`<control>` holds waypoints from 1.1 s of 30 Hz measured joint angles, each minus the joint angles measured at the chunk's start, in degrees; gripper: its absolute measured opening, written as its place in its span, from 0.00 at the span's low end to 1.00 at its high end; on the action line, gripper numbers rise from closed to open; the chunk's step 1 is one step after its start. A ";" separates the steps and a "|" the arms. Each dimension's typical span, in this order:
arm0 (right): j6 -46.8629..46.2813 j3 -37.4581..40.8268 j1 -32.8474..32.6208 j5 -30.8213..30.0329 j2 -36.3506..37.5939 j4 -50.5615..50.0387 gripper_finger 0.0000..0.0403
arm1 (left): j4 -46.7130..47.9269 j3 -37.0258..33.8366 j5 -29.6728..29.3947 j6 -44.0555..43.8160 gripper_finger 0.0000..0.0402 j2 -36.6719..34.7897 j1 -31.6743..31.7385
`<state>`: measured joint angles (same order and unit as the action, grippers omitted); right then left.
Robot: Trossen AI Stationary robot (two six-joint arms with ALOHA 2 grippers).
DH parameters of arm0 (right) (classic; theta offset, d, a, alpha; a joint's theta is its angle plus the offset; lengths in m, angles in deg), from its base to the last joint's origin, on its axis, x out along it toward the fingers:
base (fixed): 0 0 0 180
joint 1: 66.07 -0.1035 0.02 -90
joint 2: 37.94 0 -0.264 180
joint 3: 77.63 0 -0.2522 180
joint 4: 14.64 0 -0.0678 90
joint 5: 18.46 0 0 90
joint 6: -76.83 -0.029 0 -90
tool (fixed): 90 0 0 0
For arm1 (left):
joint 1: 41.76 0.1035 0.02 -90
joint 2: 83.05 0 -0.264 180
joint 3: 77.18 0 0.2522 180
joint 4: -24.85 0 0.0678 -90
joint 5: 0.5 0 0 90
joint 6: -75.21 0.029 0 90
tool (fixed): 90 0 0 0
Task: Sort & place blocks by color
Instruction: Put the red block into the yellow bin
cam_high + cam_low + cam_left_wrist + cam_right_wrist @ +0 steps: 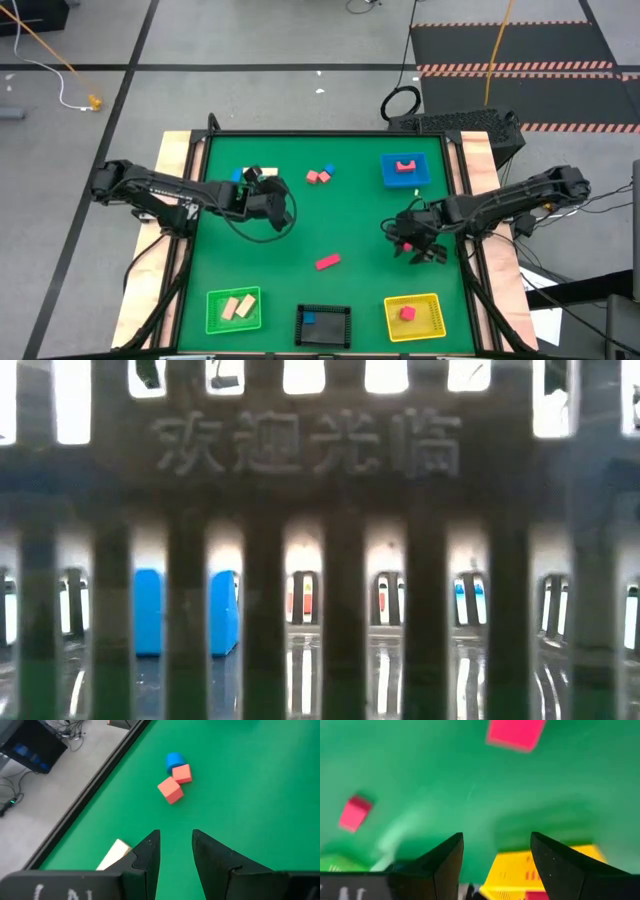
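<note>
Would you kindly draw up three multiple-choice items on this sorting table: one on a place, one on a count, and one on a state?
1. Where does the blue block that is already sorted lie?
A. in the green tray
B. in the black tray
C. in the yellow tray

2. How many tan blocks lie in the green tray?
A. one
B. two
C. four

3. How is the right hand?
A. open and empty
B. shut on a red block
C. shut on a blue block

Answers:
1 B: the blue block sits inside the black tray.
2 B: a pair of tan blocks lies side by side in the green tray.
3 A: the right hand shows parted fingers with green table and the yellow tray's corner seen between them.
</note>
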<state>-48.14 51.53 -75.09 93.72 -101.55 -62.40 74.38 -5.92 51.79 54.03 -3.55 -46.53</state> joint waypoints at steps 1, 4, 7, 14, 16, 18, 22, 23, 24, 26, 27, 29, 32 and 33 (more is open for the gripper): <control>0.10 0.06 0.28 -0.99 0.00 -1.20 0.56 | 0.00 0.00 0.00 0.52 0.29 0.00 0.27; 0.04 1.48 0.97 -2.86 0.00 -2.18 0.56 | 0.02 0.00 0.00 1.92 0.29 0.00 0.97; -0.75 4.15 1.52 -4.09 0.00 -0.24 0.56 | 0.02 0.00 0.00 2.76 0.29 0.00 1.47; -2.05 11.07 2.97 -6.26 0.00 11.10 0.56 | 0.96 -0.38 0.02 4.61 0.29 -0.01 1.77; -2.10 12.30 3.13 -7.41 0.00 12.03 0.56 | 1.00 -1.43 0.03 4.58 0.29 -0.02 1.77; -1.72 12.94 3.43 -7.27 0.04 12.27 0.56 | 0.55 -3.01 0.04 4.40 0.29 -0.02 1.77; -0.54 13.85 3.70 -7.13 0.13 12.33 0.56 | -0.72 -6.12 0.06 4.26 0.29 -0.02 1.79; -0.13 14.01 3.87 -7.13 0.13 12.29 0.56 | -1.35 -6.67 0.10 4.92 0.29 -0.02 1.87; 0.38 14.10 4.11 -7.17 0.13 12.27 0.56 | -2.11 -7.02 0.11 5.64 0.29 -0.02 2.01; 1.93 14.12 4.96 -7.02 0.11 12.03 0.56 | -3.16 -7.13 0.11 6.14 0.29 -0.02 2.48; 2.98 14.12 5.47 -6.91 0.09 11.86 0.56 | -3.34 -7.01 0.10 6.09 0.29 -0.02 2.67; 4.94 14.16 6.54 -6.75 0.09 11.28 0.56 | -4.55 -6.82 0.10 6.12 0.29 -0.02 3.06; 7.84 14.14 8.53 -6.41 0.09 9.73 0.56 | -6.58 -6.75 0.10 7.21 0.29 -0.02 3.43; 8.79 14.14 9.15 -6.44 0.09 9.11 0.56 | -7.00 -6.75 0.10 7.37 0.29 -0.02 3.47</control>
<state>-39.35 65.67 -65.94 87.28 -101.46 -53.29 67.38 -12.67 51.90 61.40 -3.57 -43.06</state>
